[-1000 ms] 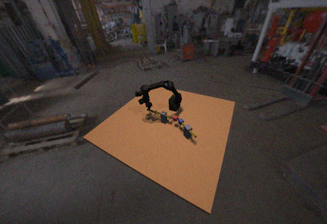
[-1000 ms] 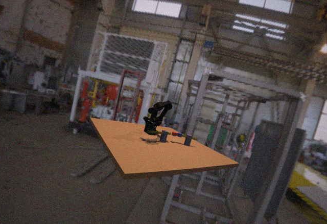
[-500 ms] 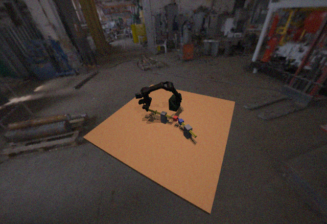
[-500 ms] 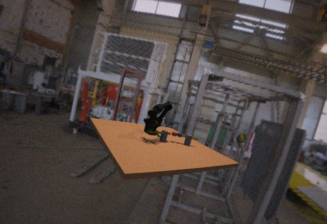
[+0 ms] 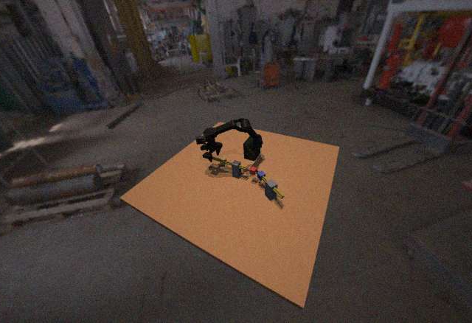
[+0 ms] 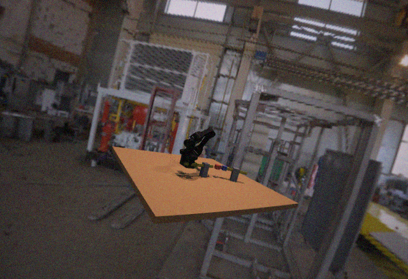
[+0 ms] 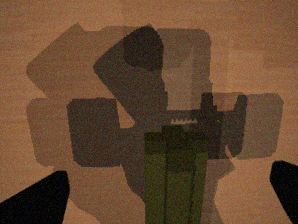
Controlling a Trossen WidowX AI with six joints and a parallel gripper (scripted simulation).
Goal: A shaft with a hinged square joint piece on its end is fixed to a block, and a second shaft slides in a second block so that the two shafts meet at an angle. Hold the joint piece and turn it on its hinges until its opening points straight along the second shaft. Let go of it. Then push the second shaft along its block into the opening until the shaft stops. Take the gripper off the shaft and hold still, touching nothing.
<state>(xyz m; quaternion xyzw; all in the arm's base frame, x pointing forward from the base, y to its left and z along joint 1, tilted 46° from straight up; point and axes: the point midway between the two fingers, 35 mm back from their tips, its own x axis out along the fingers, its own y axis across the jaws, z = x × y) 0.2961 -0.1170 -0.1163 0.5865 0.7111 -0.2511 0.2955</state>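
The second shaft, yellow (image 5: pixel 218 159) (image 7: pixel 175 195), runs through the left grey block (image 5: pixel 236 170) (image 6: pixel 204 170). Its inner end is close to the red joint piece (image 5: pixel 253 169) (image 6: pixel 217 166); whether they touch is too small to tell. The red piece sits beside the blue joint part (image 5: pixel 261 175) (image 6: pixel 224 167), on the end of the first shaft (image 5: pixel 278 192) (image 6: pixel 242 172). That shaft is held in the right grey block (image 5: pixel 270 193) (image 6: pixel 234 175). My gripper (image 5: pixel 213 153) (image 7: pixel 173 176) is open at the second shaft's outer end, one finger on each side, gripping nothing. The joint's opening cannot be made out.
The orange table top (image 5: pixel 221 224) (image 6: pixel 178 200) carries both blocks. The black arm base (image 5: pixel 251 148) stands behind the left block and joint, and the arm arches over to the shaft's outer end. Shadows of the arm and shaft lie beneath them.
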